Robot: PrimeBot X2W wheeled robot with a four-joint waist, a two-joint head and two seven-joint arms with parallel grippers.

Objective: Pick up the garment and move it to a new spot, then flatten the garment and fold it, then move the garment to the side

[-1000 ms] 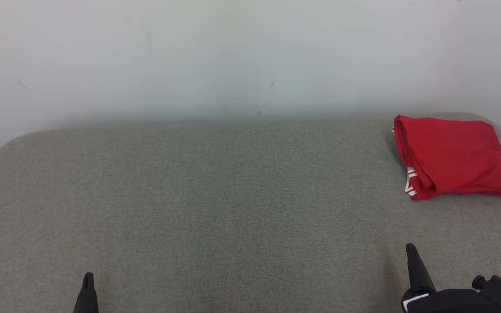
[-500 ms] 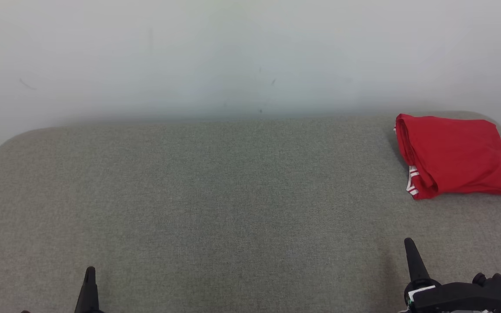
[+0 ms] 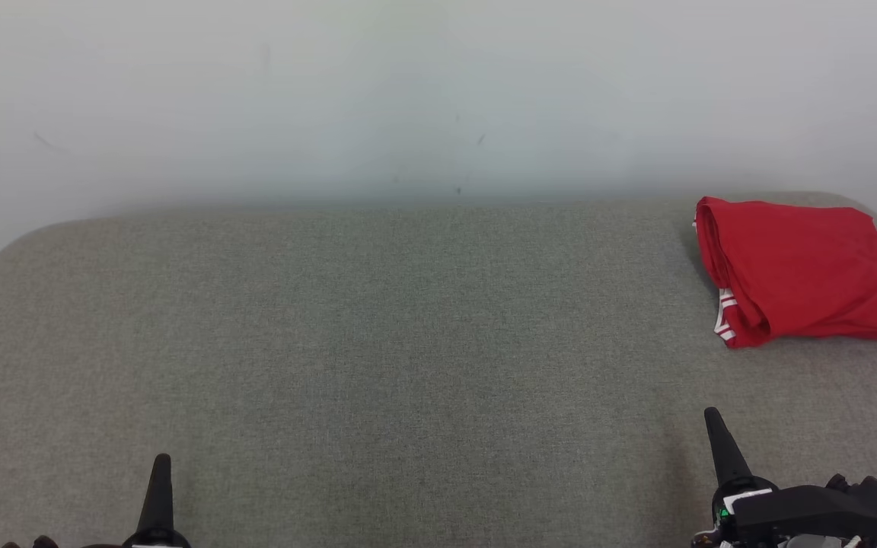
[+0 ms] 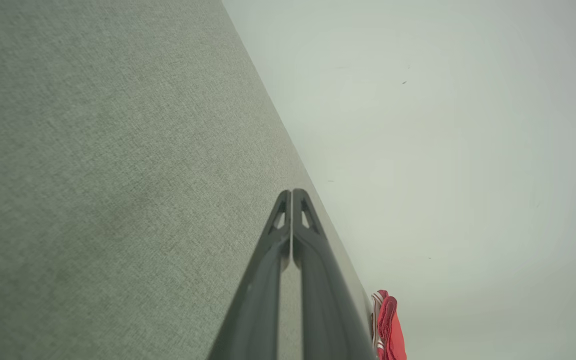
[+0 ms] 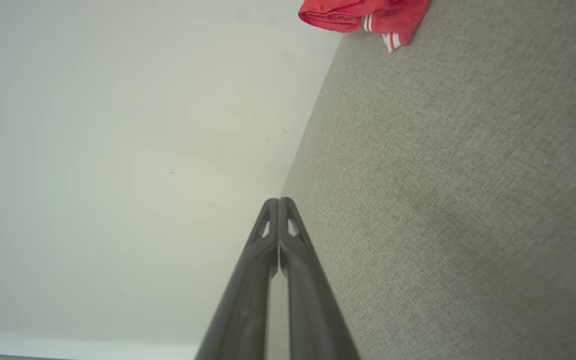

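The red garment (image 3: 804, 270) with white trim lies folded at the far right of the grey fabric surface (image 3: 408, 342), close to its back edge. It also appears as a red bundle (image 5: 368, 15) in the right wrist view and as a sliver (image 4: 388, 325) in the left wrist view. My left gripper (image 3: 158, 487) is at the lower left, shut and holding nothing, its tips (image 4: 292, 192) pressed together. My right gripper (image 3: 716, 434) is at the lower right, shut and empty, its tips (image 5: 278, 201) touching. Both grippers are well apart from the garment.
A pale wall (image 3: 408, 91) rises right behind the surface's back edge. The surface has rounded corners at the far left (image 3: 20, 243) and far right. Wide bare fabric stretches between the two grippers and left of the garment.
Both grippers show a little higher in the head view than before. The whole picture has shifted slightly, so the camera has moved. The garment has stayed where it lies.
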